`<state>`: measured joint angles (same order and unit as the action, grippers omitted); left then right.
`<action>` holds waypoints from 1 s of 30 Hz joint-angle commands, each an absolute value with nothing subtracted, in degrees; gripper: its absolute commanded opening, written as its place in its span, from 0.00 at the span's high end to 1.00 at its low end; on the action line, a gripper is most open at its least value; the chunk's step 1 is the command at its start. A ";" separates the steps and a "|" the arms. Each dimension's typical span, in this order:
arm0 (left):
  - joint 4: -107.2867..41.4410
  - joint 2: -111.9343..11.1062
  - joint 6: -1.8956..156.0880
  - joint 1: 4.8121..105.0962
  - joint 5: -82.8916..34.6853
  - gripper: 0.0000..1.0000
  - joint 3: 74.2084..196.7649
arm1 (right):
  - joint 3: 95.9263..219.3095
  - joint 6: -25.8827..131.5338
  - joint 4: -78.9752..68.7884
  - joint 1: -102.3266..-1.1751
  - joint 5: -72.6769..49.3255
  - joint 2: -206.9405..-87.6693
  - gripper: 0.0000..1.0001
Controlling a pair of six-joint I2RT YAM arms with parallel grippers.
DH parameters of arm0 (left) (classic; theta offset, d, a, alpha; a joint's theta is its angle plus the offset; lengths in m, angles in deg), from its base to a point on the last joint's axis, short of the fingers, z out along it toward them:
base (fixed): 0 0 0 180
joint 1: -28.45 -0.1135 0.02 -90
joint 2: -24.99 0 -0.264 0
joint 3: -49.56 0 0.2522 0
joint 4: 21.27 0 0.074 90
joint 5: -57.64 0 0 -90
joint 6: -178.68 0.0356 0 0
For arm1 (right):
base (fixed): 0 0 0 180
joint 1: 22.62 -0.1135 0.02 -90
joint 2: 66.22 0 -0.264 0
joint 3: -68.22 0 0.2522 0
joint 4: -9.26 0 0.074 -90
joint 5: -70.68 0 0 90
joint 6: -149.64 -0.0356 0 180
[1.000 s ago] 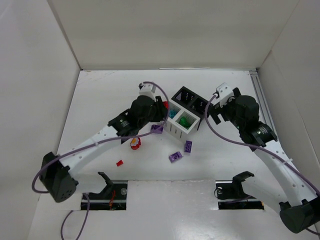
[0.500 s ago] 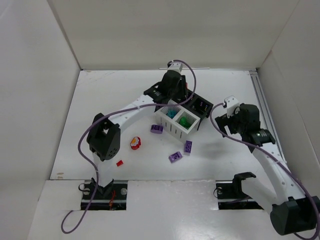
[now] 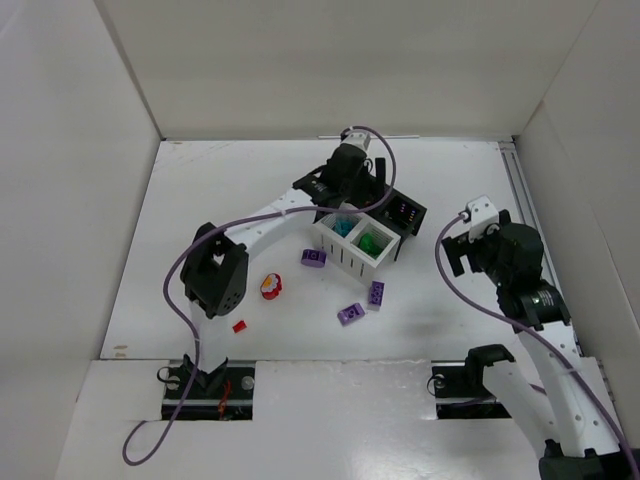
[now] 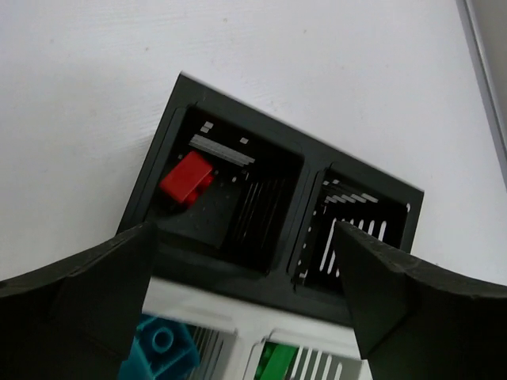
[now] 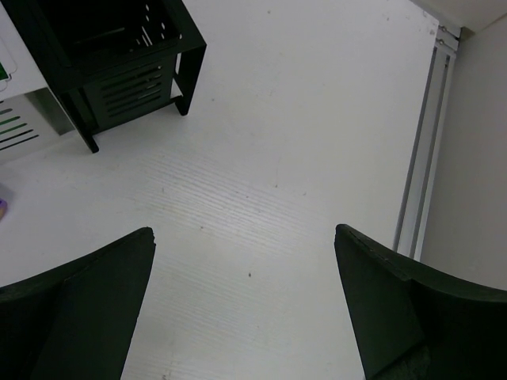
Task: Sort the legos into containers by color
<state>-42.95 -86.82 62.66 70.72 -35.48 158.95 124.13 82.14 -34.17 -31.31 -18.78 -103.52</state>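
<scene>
Red brick (image 4: 187, 179) lies in a black bin (image 4: 222, 265) beneath the left fingers (image 4: 79, 301) (spread wide, gripping nothing); the right fingers (image 5: 71, 309) gape wide over the table (image 5: 261, 158), empty.

A plain white desk (image 3: 200, 230) is boxed in by tall white panels: a back wall (image 3: 340, 60), a left wall (image 3: 60, 150) and a right wall (image 3: 590, 110). A pale metal rail (image 3: 513, 175) runs along the desk's right edge. The light is even, with soft shadows.
</scene>
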 commanded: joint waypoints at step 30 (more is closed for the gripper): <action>-50.77 -40.22 29.61 63.96 -55.30 0.00 98.39 | 122.06 84.07 -30.07 -34.84 -10.26 -106.74 0.00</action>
